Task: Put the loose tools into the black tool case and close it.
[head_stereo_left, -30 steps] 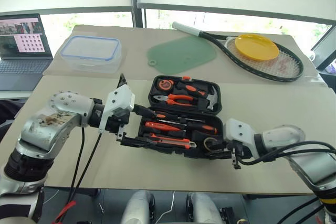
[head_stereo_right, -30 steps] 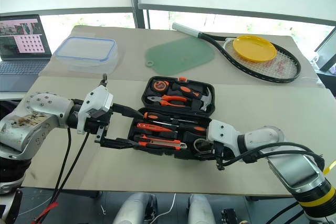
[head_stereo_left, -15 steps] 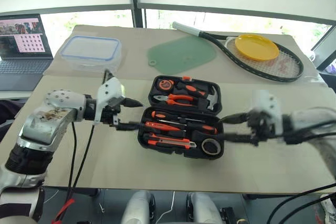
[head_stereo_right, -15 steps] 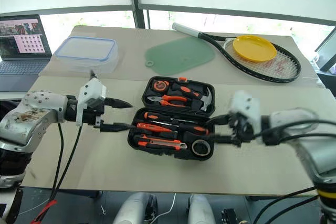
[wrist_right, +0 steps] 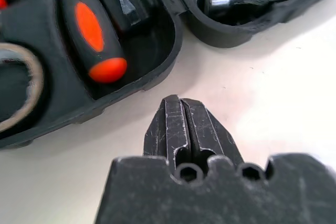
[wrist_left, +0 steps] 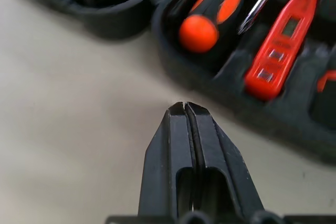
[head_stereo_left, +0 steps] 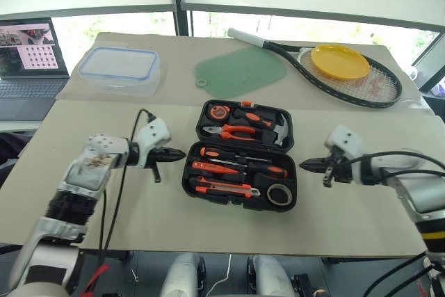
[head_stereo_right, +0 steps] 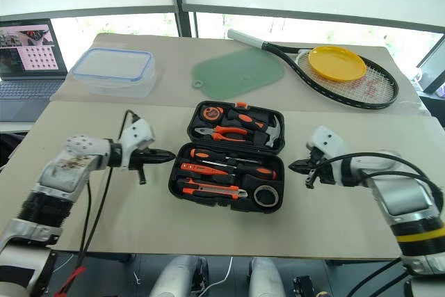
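The left pincer [head_stereo_left: 179, 153] is clenched empty, just off the left edge of the open black moulded-plastic tool case [head_stereo_left: 240, 187] on the beige counter [head_stereo_left: 139, 213]. Its orange-handled tools sit slotted inside. The right pincer [head_stereo_left: 304, 165], also clenched empty, points at the case's right edge, likely bracketing it for closing.

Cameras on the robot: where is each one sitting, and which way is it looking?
Left eye and right eye views: on the head, looking forward and down at the open black tool case on the table; both arms show, left gripper and right gripper beside the case.
Left wrist view: on the left wrist, along its shut jaws toward the case's end.
Right wrist view: on the right wrist, along its shut jaws toward the case's other end.
Shared: all views show the case.
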Controlling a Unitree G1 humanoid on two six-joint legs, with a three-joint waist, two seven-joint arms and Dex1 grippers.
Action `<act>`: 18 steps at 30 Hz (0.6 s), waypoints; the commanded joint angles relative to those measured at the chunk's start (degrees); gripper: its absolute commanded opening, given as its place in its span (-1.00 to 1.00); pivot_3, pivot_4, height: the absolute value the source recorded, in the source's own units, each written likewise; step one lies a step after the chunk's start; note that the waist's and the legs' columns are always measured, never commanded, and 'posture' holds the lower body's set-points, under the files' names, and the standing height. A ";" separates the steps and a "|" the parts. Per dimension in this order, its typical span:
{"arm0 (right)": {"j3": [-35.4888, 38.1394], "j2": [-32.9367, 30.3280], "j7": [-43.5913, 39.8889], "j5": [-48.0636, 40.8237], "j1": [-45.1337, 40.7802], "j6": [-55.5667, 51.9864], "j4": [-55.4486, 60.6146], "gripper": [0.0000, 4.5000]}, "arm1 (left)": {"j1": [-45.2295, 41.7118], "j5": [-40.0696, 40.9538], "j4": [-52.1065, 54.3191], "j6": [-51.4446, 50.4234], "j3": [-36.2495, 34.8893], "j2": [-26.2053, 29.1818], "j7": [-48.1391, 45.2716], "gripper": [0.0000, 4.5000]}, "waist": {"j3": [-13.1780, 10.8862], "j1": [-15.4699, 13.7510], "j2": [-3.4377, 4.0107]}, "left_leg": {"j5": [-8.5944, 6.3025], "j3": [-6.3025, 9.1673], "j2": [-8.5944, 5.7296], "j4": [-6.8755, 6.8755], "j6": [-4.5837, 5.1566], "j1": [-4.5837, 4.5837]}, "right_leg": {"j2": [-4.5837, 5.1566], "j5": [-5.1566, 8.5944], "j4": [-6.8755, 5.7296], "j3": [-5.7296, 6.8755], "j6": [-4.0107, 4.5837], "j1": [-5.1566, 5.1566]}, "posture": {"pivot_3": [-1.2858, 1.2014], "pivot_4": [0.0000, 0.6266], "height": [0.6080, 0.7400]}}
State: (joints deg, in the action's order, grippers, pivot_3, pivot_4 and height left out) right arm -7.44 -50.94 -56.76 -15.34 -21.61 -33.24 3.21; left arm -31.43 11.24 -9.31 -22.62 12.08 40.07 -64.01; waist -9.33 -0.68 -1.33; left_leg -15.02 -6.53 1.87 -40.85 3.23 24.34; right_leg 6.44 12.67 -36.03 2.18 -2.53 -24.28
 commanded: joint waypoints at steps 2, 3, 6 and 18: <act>-0.60 0.96 -2.46 0.33 -1.60 2.54 1.62 -1.00 | 1.69 3.48 7.76 -2.16 -0.14 -0.14 -3.99 -0.99 | 0.00 -0.08 0.00 | 0.06 0.01 0.00 -0.01 -0.09 0.03 | 0.01 0.01 0.03 0.00 -0.02 0.00 | 0.03 -0.52 0.98; -0.42 0.90 -3.43 -0.38 -1.17 2.52 2.91 -1.00 | 2.85 4.55 9.67 -3.11 -0.21 0.31 -5.16 -0.99 | 0.00 -0.04 0.00 | 0.05 0.01 0.03 -0.01 -0.09 0.03 | 0.03 0.01 0.05 0.00 -0.03 0.01 | 0.03 -0.52 0.98; 0.50 0.06 -6.05 -2.40 0.70 2.37 6.61 -1.00 | 6.27 6.55 14.75 -5.14 -0.32 2.17 -7.98 -0.99 | 0.00 0.07 0.00 | 0.03 0.00 0.06 0.00 -0.06 0.04 | 0.04 0.02 0.09 -0.01 -0.05 0.01 | 0.03 -0.52 0.98; 6.70 -5.10 -5.39 0.26 10.53 2.03 10.44 -0.87 | 14.80 4.83 19.57 -9.99 -4.27 6.45 -2.94 -0.88 | 0.00 -0.12 0.01 | -0.22 0.02 0.07 0.04 0.35 -0.02 | 0.09 0.06 0.09 -0.01 -0.06 0.04 | 0.03 -0.52 0.98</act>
State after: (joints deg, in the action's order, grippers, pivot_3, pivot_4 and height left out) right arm -3.66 -55.23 -63.32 -14.79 -10.72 -31.55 12.92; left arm -16.83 15.96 9.24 -30.74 9.53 45.44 -68.59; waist -9.32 -0.80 -1.32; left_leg -15.23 -6.49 1.94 -40.81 3.57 24.32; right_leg 6.52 12.72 -35.95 2.19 -2.59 -24.23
